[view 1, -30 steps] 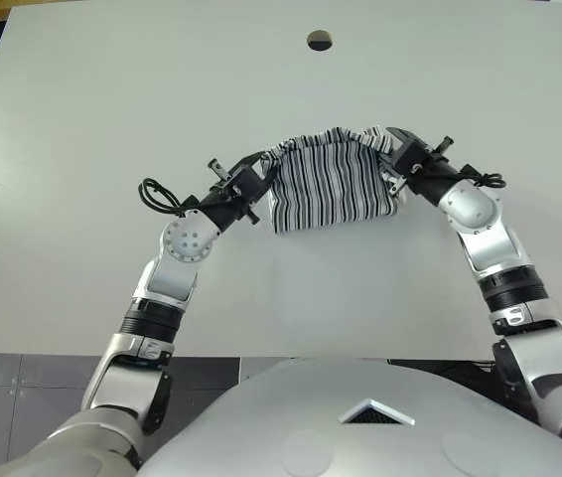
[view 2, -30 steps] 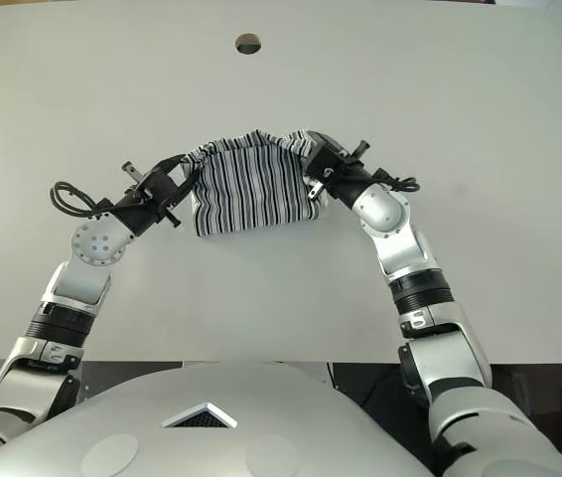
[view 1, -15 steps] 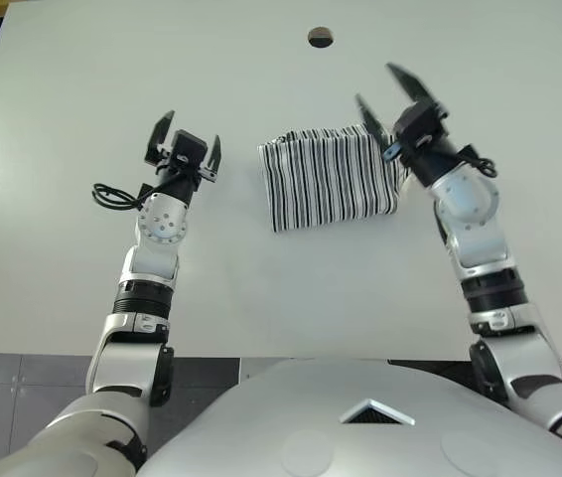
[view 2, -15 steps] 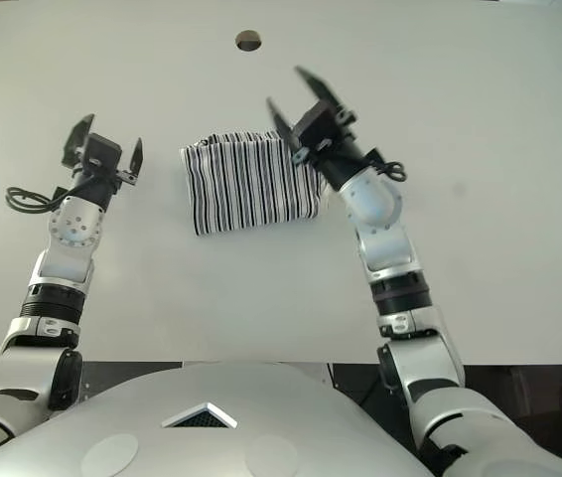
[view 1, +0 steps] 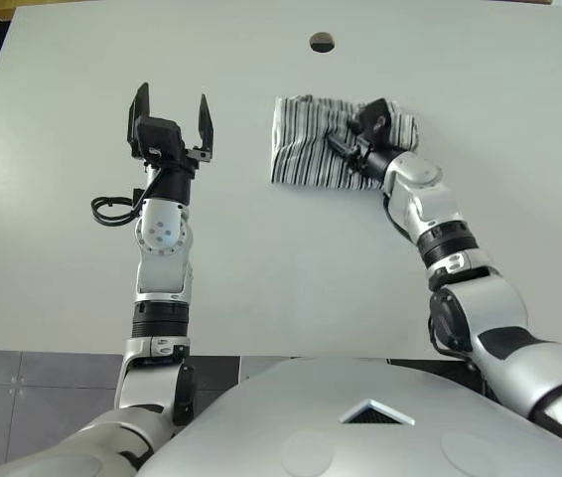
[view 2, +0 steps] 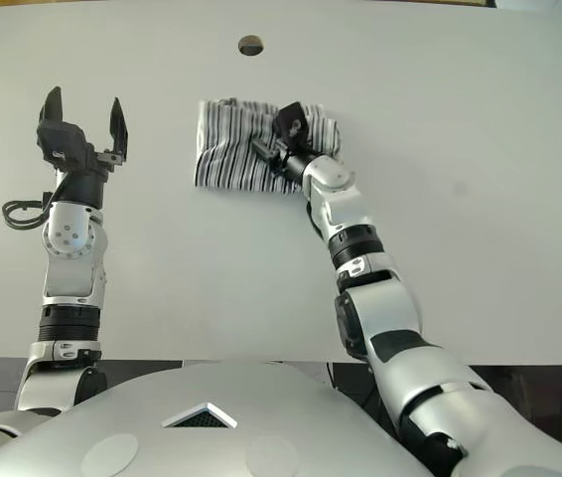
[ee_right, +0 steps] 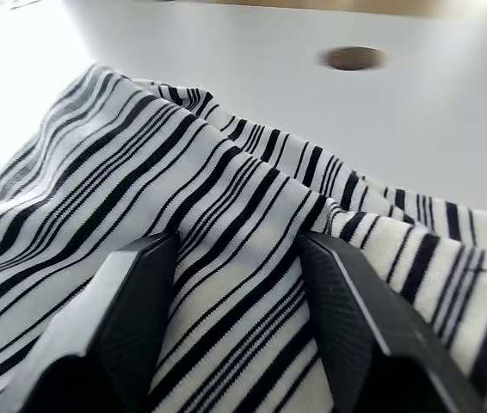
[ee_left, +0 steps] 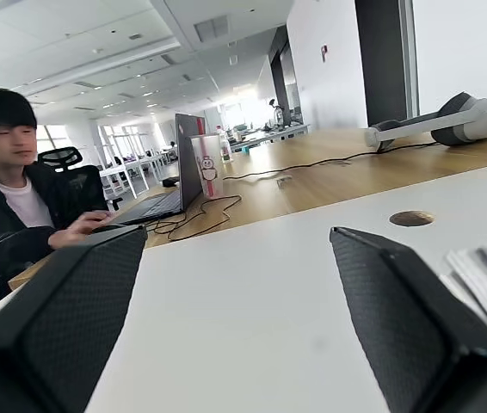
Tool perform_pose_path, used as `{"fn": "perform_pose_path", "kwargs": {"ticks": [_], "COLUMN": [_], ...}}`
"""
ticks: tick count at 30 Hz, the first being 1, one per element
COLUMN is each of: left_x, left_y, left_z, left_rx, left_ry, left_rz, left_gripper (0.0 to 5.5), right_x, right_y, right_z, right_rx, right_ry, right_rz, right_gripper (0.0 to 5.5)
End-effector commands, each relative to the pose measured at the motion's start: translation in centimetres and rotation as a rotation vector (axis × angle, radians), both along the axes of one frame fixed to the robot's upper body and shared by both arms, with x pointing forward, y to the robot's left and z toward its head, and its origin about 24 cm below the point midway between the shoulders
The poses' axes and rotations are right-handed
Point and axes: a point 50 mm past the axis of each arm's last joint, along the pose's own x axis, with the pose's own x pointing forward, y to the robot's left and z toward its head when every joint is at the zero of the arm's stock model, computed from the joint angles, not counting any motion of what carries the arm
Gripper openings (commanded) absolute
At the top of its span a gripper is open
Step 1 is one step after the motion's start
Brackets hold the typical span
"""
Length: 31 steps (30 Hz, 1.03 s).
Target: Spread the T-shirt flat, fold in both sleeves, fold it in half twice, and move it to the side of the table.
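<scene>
1. The black-and-white striped T-shirt (view 1: 306, 149) lies folded into a compact bundle on the white table (view 1: 281, 268). It sits in the far half, slightly right of centre.
2. The bundle is near the small round hole (view 1: 321, 42) in the tabletop, on its near side and apart from it.
3. The right gripper (view 1: 352, 144) rests on the right part of the bundle, its arm reaching in from the near right.
4. In the right wrist view its two black fingers (ee_right: 132, 318) stand parted, tips pressed into the striped cloth, with a ridge of fabric between them. The claw is not closed.
5. The left gripper (view 1: 172, 99) is raised above the table, well left of the bundle and clear of it. Its fingers (ee_left: 63, 318) are spread wide and hold nothing.
6. A black cable loop (view 1: 112, 211) hangs beside the left forearm.
</scene>
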Motion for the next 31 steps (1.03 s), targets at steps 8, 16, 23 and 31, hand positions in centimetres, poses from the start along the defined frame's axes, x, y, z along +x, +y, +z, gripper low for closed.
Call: {"fn": "perform_pose_path", "kwargs": {"ticks": [8,16,23,31], "left_x": [-0.7,0.2,1.0,0.5], "left_y": [-0.6,-2.1,-7.6,-7.7], "left_z": [-2.1,-0.1,0.6,-0.6], "left_rx": [-0.142,-0.212,-0.192,-0.177], "left_ry": [-0.007,-0.133,-0.194,-0.22], "left_rz": [0.143,0.147,0.01,0.054], "left_gripper": [3.96,3.96,3.96,3.96], "right_x": [-6.8,-4.8,-5.2,-7.1], "right_y": [-23.8,-21.4,-2.7,0.7], "right_z": [-1.1,6.8,6.4,3.6], "right_rx": [0.102,-0.115,-0.205,-0.228], "right_ry": [0.068,-0.652,-0.951,-0.908], "right_rz": [-1.463,-1.244,-0.455,-0.295], "right_gripper": [2.55,2.55,2.55,2.55]}}
